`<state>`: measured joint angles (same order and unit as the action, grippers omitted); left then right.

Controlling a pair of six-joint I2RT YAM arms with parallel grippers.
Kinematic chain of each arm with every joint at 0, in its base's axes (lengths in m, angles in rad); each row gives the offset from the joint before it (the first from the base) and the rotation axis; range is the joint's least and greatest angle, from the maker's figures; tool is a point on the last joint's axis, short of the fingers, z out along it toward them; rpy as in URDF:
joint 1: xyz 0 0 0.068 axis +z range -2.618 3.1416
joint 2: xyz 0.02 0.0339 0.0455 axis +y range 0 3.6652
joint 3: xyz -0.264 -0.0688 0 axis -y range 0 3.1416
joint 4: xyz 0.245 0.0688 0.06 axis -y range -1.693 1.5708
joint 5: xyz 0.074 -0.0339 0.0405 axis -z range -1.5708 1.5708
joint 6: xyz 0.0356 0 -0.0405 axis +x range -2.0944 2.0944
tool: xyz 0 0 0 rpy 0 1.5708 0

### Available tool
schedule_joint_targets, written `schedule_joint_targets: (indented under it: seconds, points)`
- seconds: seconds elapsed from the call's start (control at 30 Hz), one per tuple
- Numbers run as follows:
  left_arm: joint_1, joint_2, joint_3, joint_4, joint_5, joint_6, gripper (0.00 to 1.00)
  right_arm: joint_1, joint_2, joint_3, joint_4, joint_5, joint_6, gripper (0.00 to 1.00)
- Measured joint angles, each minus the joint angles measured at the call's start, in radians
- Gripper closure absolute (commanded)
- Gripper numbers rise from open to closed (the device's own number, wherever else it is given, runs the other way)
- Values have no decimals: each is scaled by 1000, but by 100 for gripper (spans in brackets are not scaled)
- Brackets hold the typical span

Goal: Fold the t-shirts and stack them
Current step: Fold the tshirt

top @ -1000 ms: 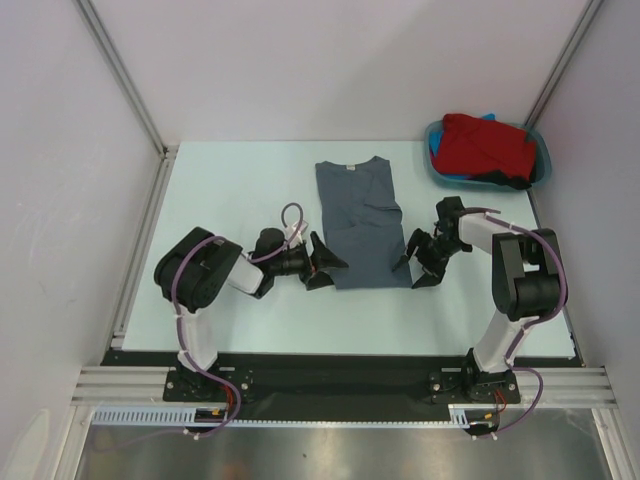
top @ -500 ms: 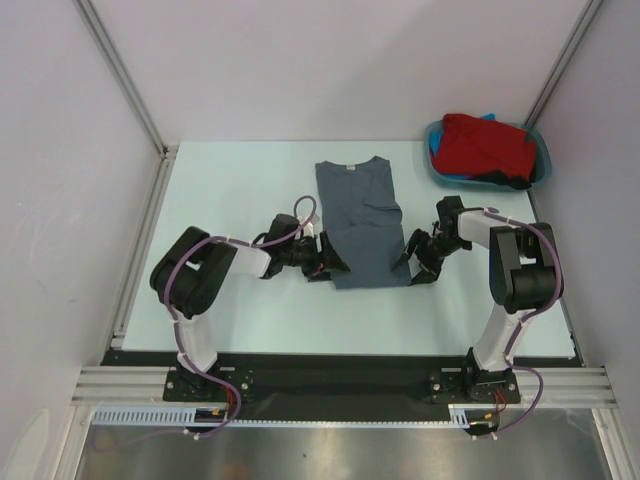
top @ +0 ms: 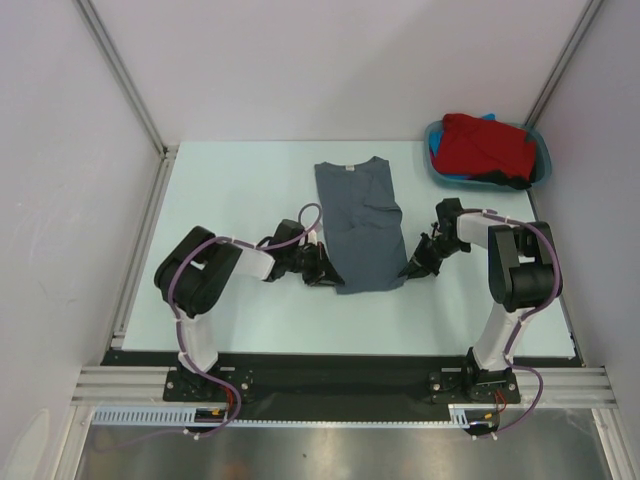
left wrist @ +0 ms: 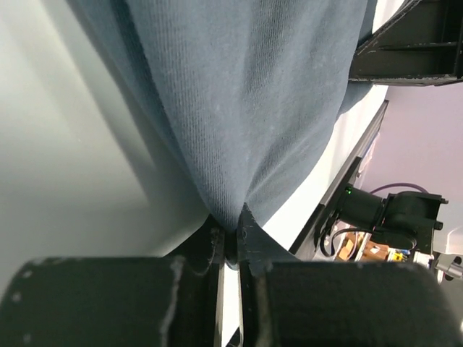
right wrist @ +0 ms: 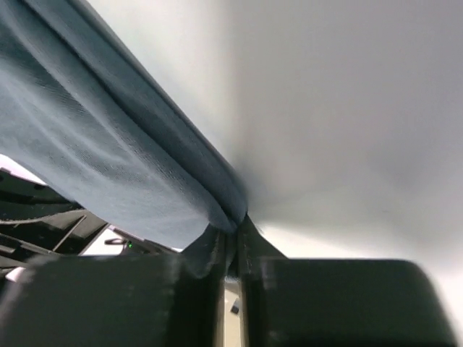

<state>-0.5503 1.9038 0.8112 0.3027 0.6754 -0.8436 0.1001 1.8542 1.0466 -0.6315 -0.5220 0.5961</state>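
Grey t-shirt (top: 358, 225) runs lengthwise toward the far edge of the bench (top: 240, 190); my left gripper (top: 322, 268) and right gripper (top: 415, 266) each pinch a near hem corner, jaws closed tight.

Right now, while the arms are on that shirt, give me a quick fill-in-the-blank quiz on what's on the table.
1. The spread t-shirt is coloured ____.
2. The left pincer and the right pincer are both ____ on its near hem.
3. In the teal tub, the top t-shirt is coloured ____.

Missing words: grey; shut; red.
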Motion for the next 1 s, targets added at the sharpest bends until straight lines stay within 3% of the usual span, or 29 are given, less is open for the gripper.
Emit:
schedule_joint_targets:
  seconds: [0.03,0.33,0.6,1.0]
  points:
    - [-1,0,0,-1,0,0,100,0,-1,-7,5,-2,0,100]
    - [-18,-59,0,-147,8,60,100,3,-130,-89,-44,13,-36,100]
    - [-33,-266,-47,-310,8,93,100,29,-313,-102,-182,3,-52,100]
    - [-56,-547,-84,-552,-6,76,96,140,-461,-100,-359,3,-27,100]
